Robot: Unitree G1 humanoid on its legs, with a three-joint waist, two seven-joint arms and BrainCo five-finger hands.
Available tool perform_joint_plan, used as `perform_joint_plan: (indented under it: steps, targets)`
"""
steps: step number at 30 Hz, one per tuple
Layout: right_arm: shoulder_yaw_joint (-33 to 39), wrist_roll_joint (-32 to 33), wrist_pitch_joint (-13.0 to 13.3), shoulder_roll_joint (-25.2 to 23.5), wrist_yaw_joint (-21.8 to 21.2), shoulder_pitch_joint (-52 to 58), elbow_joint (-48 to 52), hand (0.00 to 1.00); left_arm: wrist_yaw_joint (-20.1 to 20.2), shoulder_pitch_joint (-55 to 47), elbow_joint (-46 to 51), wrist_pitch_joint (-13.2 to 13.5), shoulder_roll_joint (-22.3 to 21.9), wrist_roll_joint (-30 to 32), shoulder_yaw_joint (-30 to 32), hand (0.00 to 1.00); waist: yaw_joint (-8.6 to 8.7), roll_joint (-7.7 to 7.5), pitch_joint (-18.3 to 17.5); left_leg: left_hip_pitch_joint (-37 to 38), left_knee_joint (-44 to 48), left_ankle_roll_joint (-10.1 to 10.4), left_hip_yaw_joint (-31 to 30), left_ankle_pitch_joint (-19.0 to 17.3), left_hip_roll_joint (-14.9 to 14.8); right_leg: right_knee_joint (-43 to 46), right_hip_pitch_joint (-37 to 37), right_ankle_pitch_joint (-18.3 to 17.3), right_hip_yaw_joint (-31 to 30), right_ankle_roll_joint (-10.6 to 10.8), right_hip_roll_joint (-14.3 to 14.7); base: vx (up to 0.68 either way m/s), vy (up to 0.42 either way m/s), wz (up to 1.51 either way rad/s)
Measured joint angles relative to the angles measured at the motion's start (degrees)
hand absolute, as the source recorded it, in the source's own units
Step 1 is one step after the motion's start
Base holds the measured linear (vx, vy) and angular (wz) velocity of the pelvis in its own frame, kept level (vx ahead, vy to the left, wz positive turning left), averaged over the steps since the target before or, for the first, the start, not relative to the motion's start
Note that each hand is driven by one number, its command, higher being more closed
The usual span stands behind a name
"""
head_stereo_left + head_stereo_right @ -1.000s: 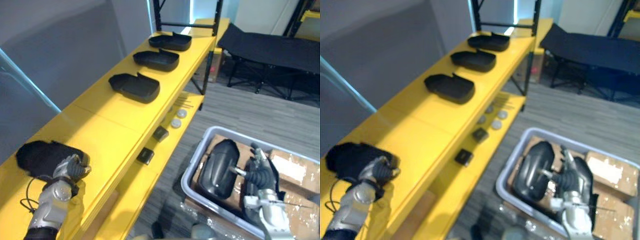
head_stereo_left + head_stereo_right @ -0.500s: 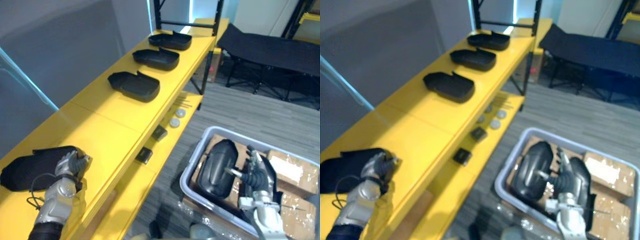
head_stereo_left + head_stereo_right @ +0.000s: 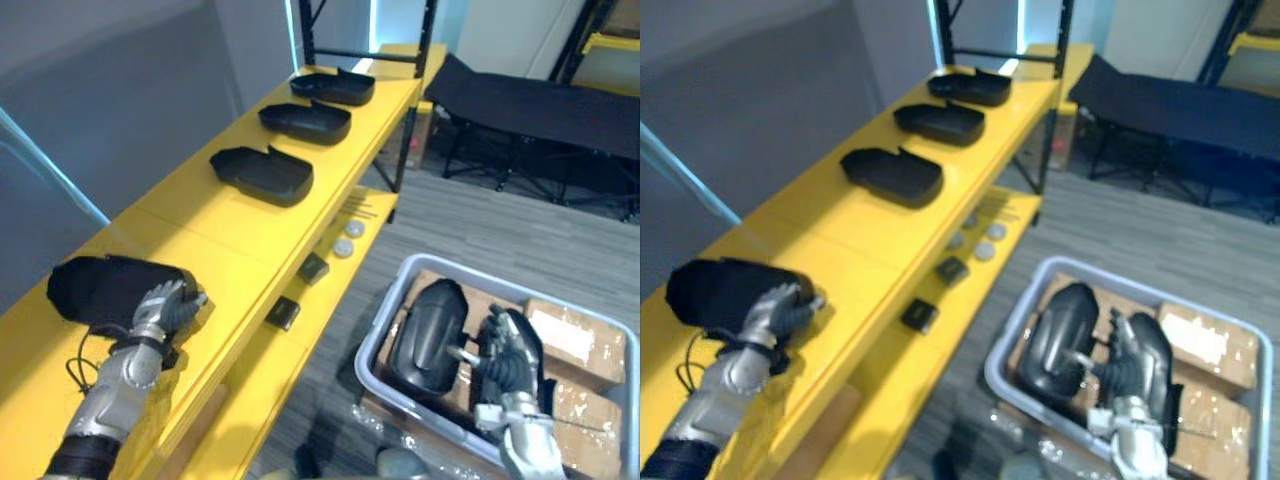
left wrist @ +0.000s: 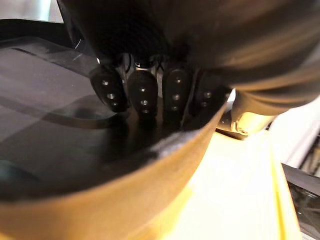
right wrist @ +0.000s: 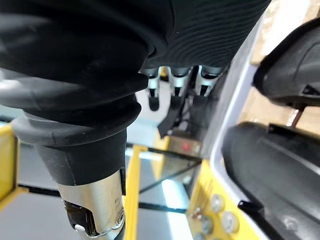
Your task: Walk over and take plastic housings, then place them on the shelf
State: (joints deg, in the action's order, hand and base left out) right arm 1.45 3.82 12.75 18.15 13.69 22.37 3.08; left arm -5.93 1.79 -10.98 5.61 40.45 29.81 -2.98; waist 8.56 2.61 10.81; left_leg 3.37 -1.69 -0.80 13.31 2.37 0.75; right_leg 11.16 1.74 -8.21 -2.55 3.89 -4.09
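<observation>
Left hand pinches rim of black moulded plastic housing on yellow shelf, thumb apparently outside. Likely light, stiff, slick shell; hold at the rim.

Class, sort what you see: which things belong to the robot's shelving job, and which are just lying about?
Job: housing in left robot hand; three shelved housings; bin housings; grey bin; yellow shelf.
Lying about: cardboard boxes; black cot; small parts on lower shelf.
</observation>
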Motion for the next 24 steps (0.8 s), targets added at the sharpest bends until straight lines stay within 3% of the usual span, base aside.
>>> perform_joint_plan:
  steps: [11,16,24]
  targets:
    - [-0.02,1.12,-0.01,1.45,-0.02,-0.04,0.29,0.0,2.82,1.38,0.11,0.22,1.92,0.0,-0.2,1.0,0.21,0.36,0.16,0.47,0.01,0.08,1.16,0.01,-0.12,0.52,-0.1,-0.09,-0.71,-0.13,0.1,0.0,-0.004,-0.03]
    - [-0.22,1.12,-0.06,1.47,-0.08,-0.12,0.34,0.0,4.68,4.13,-3.42,0.94,1.95,0.02,-3.69,1.0,0.43,1.0,0.29,0.43,-0.02,0.12,1.42,-0.01,-0.17,0.91,-0.65,-0.5,-0.79,-0.56,-0.02,0.0,-0.015,-0.05]
    - [-0.31,1.19,-0.13,1.53,0.0,-0.82,0.51,0.0,4.87,5.23,-6.66,2.26,1.95,0.45,-5.01,1.0,0.62,0.95,0.32,0.04,0.38,0.52,2.51,-0.31,-0.61,1.45,-1.75,-0.45,-1.8,-0.34,0.34,0.01,-0.02,-0.06]
